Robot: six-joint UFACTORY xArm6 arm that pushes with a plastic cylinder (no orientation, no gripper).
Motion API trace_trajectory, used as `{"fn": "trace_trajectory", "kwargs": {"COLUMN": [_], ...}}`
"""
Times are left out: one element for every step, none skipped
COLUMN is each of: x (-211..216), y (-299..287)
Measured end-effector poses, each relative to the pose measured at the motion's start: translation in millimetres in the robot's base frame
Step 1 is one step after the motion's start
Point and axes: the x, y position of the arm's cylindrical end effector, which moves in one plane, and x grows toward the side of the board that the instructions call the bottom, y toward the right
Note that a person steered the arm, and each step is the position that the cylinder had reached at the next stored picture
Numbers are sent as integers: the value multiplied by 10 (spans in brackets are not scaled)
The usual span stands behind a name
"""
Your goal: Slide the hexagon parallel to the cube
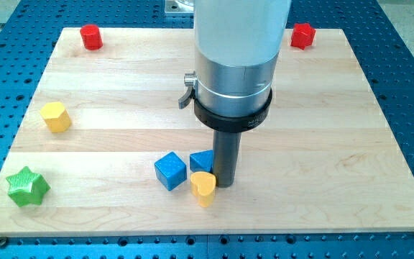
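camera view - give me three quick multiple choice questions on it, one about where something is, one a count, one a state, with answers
1. Where is the green star?
A. view's bottom left
B. view's top right
C. board's centre

2. How many red blocks are on the wooden board?
A. one
B. two
C. four

3. How does my tip stand to the yellow heart?
A. far off near the view's top
B. right beside it, on its right
C. near the yellow hexagon

Answers:
1 A, the star sits by the board's bottom left corner.
2 B, one red block at the top left, another at the top right.
3 B, the rod comes down right next to the heart, by the blue cube and triangle.
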Motion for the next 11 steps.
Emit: {"fn": "trace_trajectory", "kwargs": {"x": [-503, -706, -854, -1389, -1687, -1053, -823, -921, -413, -343, -692], "y": [292, -664, -1574, -1583, -2509, -2740, -2322, -2830, -2363, -1504, -2050]}}
